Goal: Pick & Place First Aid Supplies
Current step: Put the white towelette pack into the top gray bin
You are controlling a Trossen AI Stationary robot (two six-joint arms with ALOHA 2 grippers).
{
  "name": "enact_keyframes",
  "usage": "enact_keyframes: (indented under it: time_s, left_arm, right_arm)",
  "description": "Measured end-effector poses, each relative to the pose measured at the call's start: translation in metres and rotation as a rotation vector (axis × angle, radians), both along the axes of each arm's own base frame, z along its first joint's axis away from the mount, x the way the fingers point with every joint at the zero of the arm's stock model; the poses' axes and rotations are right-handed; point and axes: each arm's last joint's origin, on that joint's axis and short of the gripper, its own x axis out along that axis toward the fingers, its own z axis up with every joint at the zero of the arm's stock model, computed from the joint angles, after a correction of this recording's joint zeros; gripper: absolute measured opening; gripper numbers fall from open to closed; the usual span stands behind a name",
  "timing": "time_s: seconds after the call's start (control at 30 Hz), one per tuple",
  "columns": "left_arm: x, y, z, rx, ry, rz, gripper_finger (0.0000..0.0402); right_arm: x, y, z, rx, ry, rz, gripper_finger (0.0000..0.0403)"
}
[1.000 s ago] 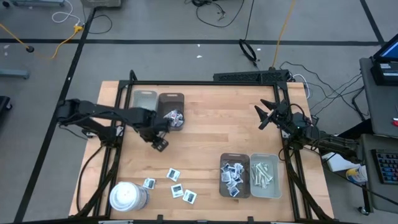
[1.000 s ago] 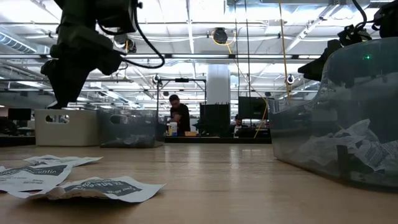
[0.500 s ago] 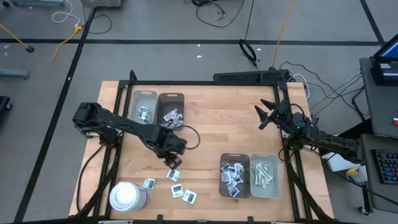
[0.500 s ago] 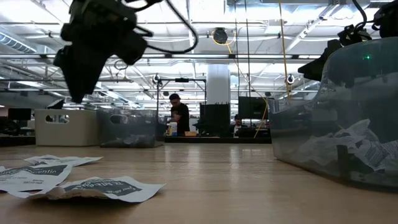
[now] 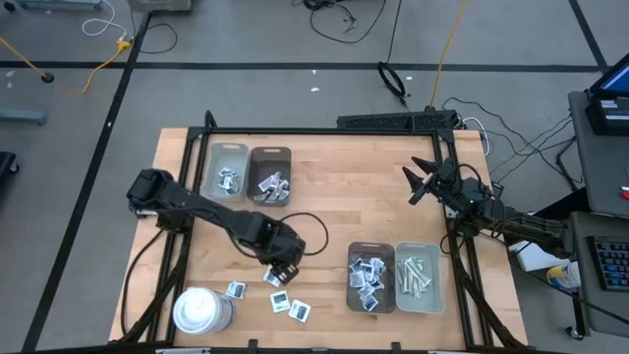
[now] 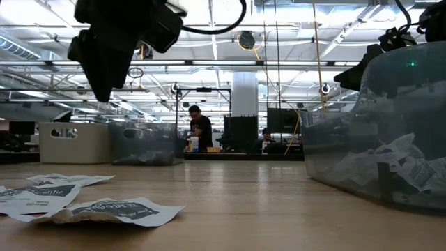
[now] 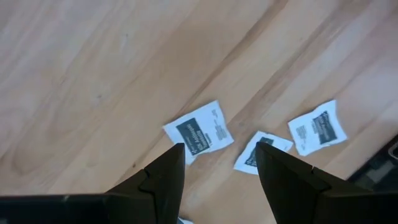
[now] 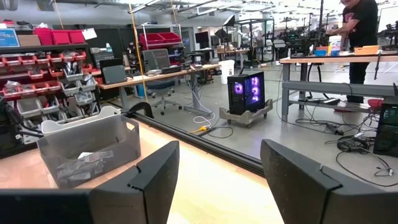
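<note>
Four loose packets (image 5: 276, 292) of the first aid supplies lie on the bare wood at about 7 o'clock from the centre of the table (image 5: 334, 206): small white squares with dark-blue print, close together but apart from one another. More packets fill the dark tray (image 5: 371, 292) at 5 o'clock, with pale wrapped strips in the clear tray (image 5: 425, 294) touching its side. Two further trays at 11 o'clock, a clear one (image 5: 227, 153) and a dark one (image 5: 270, 156), also hold packets.

The left gripper (image 5: 285, 272) hangs over the loose group, directly above its 12 o'clock packet. In the left wrist view its two dark fingers (image 7: 163, 180) stand apart with nothing between them, and three packets (image 7: 199, 131) show on the wood beyond the tips. The step in hand looks like the approach for a pick. The next move calls for a straight descent onto one packet; these lie flat, so the tips must pinch an edge or a raised corner without nudging the neighbours.

The right gripper (image 5: 421, 182) waits at 2 o'clock near the table edge, fingers spread and empty.

A large white cylinder (image 5: 201, 311) stands at 8 o'clock from the packets.

The packets' print is only partly readable; the low view shows lettering on the nearest one (image 6: 115, 210), partly legible.
</note>
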Motion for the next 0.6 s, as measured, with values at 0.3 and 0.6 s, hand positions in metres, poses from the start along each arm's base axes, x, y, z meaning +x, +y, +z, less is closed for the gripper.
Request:
enact_keyframes:
  time_s: [0.3, 0.6]
  left_arm:
    - [-0.004, -0.017, -0.017, 0.055, 0.023, -0.024, 0.02]
    - [0.003, -0.032, -0.054, 0.071, 0.125, -0.057, 0.02]
  right_arm:
    - [0.0, 0.0, 0.0, 0.0, 0.0, 0.0, 0.022]
    - [0.0, 0.0, 0.0, 0.0, 0.0, 0.0, 0.0221]
